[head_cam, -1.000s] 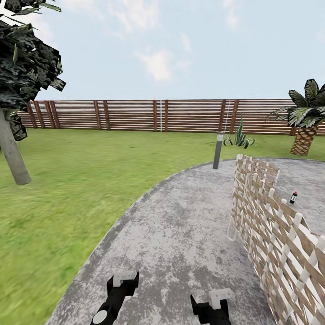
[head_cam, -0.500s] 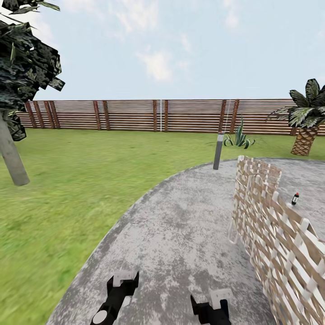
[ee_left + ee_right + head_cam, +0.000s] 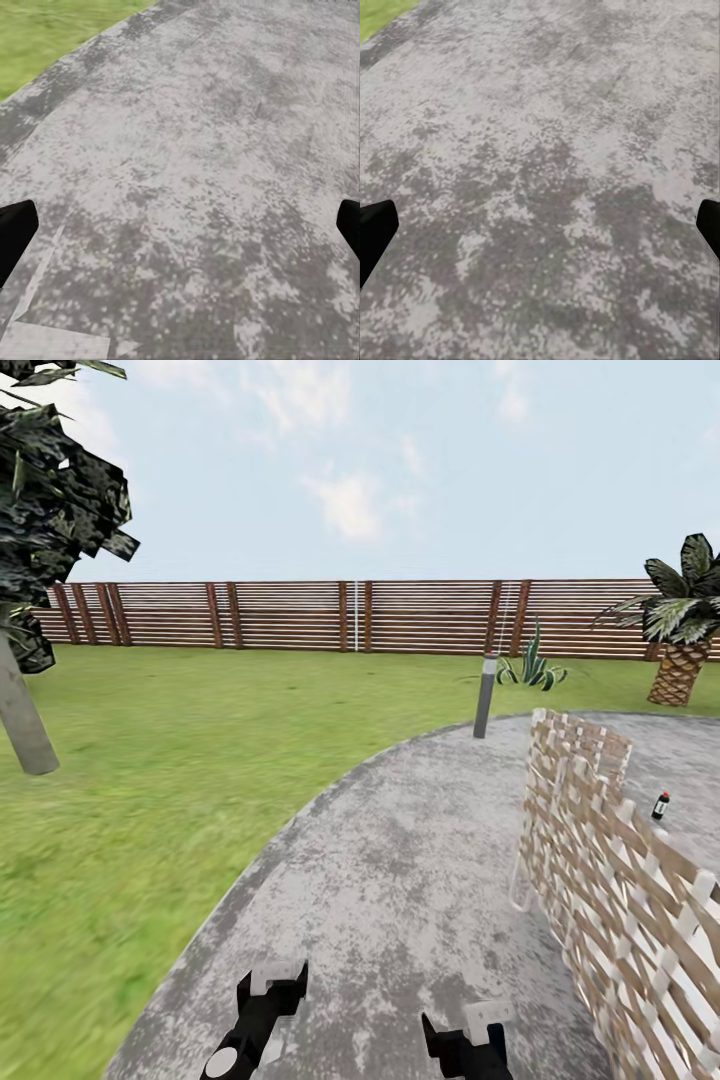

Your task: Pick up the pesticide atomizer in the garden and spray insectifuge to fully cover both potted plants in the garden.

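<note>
The pesticide atomizer (image 3: 660, 806), a small dark bottle with a red head, stands upright on the grey patio (image 3: 400, 870) at the far right, beyond a wicker seat back (image 3: 600, 860). My left gripper (image 3: 272, 990) and right gripper (image 3: 467, 1028) hang low over the paving at the near edge, far from the bottle. Both are open with nothing between the fingers. In the left wrist view the left gripper (image 3: 180, 232) has its dark fingertips (image 3: 15, 229) wide apart over bare paving. The right gripper (image 3: 540, 232) looks the same. The potted plants are out of view.
The lawn (image 3: 150, 780) curves round the patio's left side. A grey bollard lamp (image 3: 485, 695) stands at the patio's far edge, with a spiky agave (image 3: 530, 665) and a palm (image 3: 685, 645) behind it. A tree trunk (image 3: 20, 725) is far left, before the slatted fence (image 3: 300, 615).
The whole view has shifted: the wicker seat and the atomizer sit slightly further right and lower, the tree further left. The camera has moved; both arms keep their pose.
</note>
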